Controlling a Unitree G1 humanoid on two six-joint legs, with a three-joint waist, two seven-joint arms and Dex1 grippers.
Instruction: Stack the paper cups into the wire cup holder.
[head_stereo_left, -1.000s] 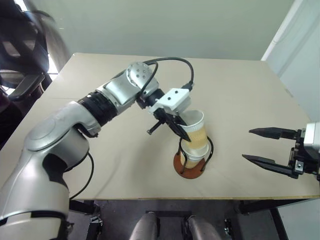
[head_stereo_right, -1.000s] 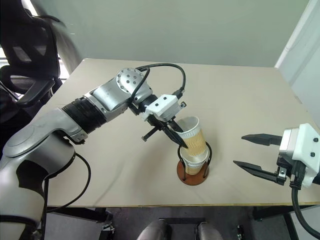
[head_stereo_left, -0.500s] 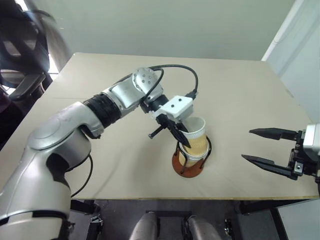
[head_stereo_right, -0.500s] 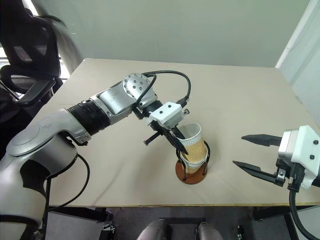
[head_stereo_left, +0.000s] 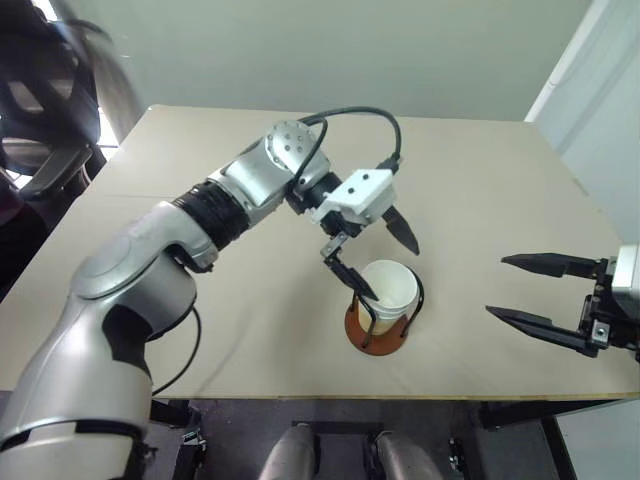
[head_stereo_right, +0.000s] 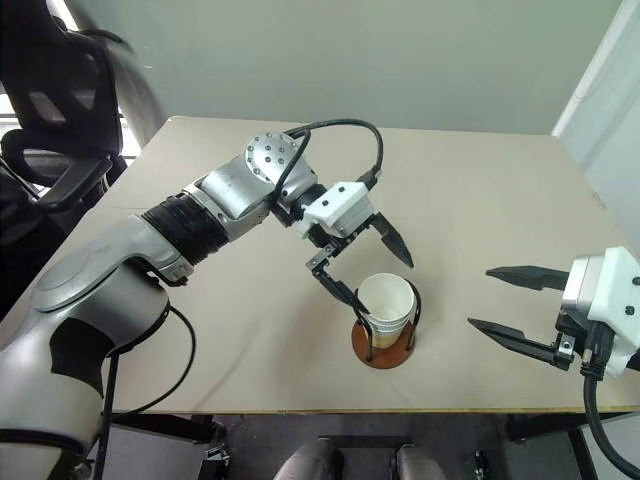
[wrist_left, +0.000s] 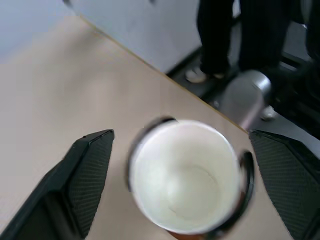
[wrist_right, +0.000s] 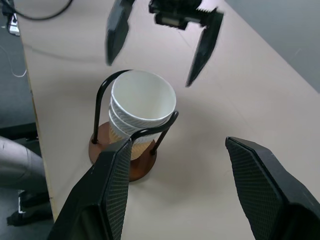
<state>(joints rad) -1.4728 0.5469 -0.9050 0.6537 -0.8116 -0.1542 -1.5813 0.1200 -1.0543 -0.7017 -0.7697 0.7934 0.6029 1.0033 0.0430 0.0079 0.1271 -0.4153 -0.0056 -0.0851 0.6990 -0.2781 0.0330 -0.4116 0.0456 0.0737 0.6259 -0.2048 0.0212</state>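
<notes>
At the left of the head views the silver left arm reaches in from the lower left corner toward the middle of the pale beige tabletop (head_stereo_left: 200, 330), and its black two-fingered left gripper (head_stereo_left: 380, 255) hangs just above the cups with its fingers spread wide apart, one fingertip close by the near rim and the other up and to the right, clamped on nothing. Right below it, a little right of centre and near the front edge of the table, stand the tan ribbed paper cups with white insides and rolled white rims (head_stereo_left: 388, 292), nested one in another; the right wrist view shows three rims stacked close together. They sit upright inside the wire cup holder, a round reddish-brown wooden disc with thin black wire loops rising around the stack (head_stereo_right: 378, 352). In the left wrist view the top cup's white mouth lies between the two open fingers, touching neither. At the far right of the frame the black-fingered right gripper (head_stereo_left: 535, 298) hovers above the table, well apart from the holder, its fingers apart and empty. By my reading the stacking step is at its release, with all three cups seated, so the task looks about done; the next move calls only for lifting the left gripper straight clear without brushing the rim or the wire loops, since a nudge could tip the light stack
</notes>
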